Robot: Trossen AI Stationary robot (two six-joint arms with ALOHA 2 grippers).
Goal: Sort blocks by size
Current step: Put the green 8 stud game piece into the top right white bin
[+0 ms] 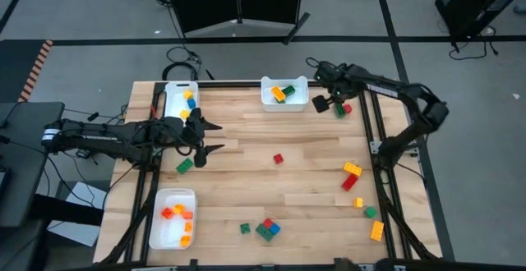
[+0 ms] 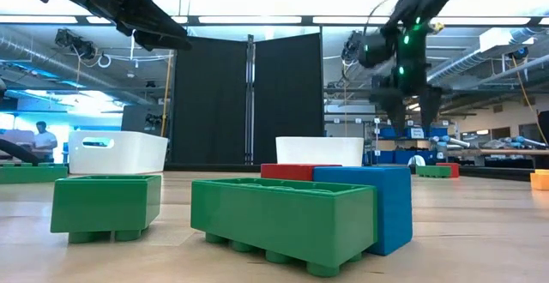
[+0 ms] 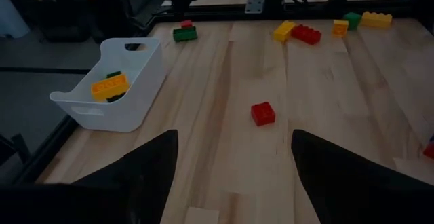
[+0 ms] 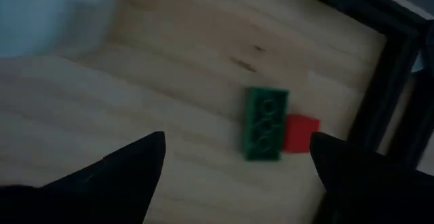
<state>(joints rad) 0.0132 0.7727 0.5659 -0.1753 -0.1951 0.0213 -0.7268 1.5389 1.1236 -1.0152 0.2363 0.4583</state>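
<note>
Loose blocks lie flat on the wooden table. A green block (image 4: 266,123) joined to a red one (image 4: 300,132) sits at the far right corner (image 1: 341,109). My right gripper (image 1: 329,102) hovers over that pair, pointing steeply down, open and empty (image 4: 236,149). My left gripper (image 1: 212,137) hangs open and empty over the table's left half (image 3: 234,156), with a small red block (image 3: 263,113) ahead of it. A green block (image 1: 184,166) lies just near of the left gripper.
Three white trays hold blocks: far left (image 1: 170,98), far middle (image 1: 269,98), near left (image 1: 161,230). Yellow, red, green and orange blocks (image 1: 352,175) are strewn along the right edge. A green, red and blue cluster (image 1: 267,228) lies at the near edge. The middle is bare wood but for the small red block.
</note>
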